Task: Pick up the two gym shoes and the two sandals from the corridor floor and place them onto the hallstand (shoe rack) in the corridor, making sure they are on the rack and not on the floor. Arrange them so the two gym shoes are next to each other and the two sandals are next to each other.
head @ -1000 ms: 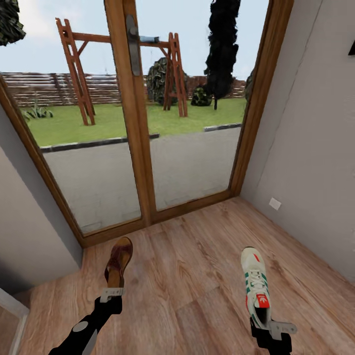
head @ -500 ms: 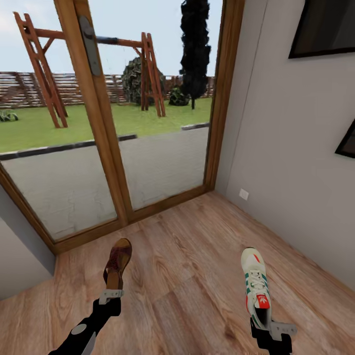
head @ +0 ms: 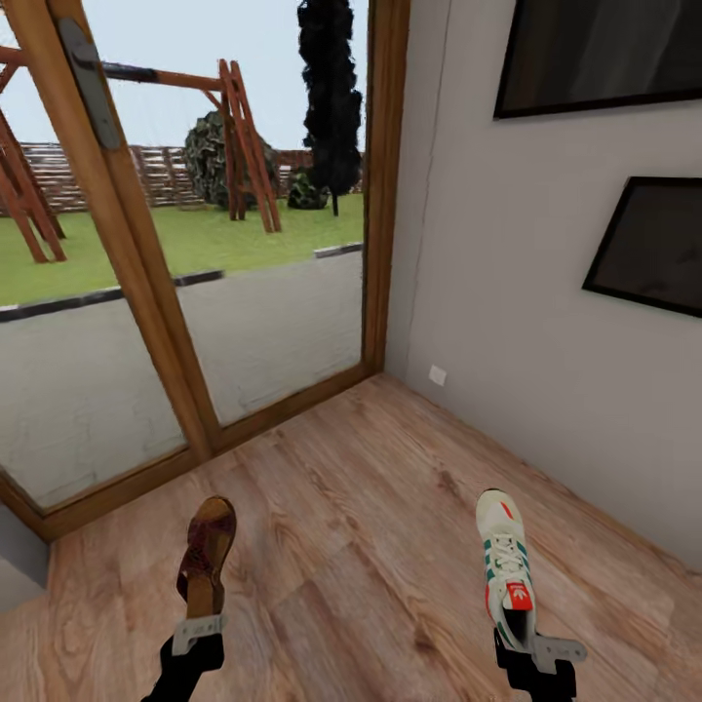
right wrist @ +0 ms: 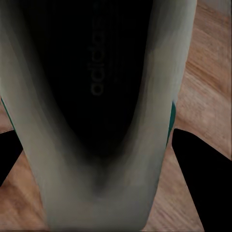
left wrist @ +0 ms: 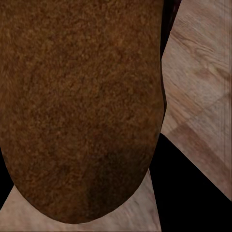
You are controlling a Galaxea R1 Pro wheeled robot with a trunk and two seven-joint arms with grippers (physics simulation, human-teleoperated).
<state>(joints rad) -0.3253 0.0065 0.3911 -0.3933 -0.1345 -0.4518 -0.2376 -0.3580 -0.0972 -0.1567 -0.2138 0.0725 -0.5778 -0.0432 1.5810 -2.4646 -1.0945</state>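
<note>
View: swung right since a second ago, and the camera did the moving; two dark framed pictures point(head: 624, 58) now fill the grey wall.
Glass door point(head: 195, 283): slid off toward the left edge.
Corridor floor point(head: 361, 507): wood planks below both arms.
Gym shoe point(head: 508, 565): clamped at the heel by the right gripper point(head: 539, 651), toe forward, same spot.
Sandal point(head: 203, 556): pinched at the heel by the left gripper point(head: 198, 632), now lower and further left.
</note>
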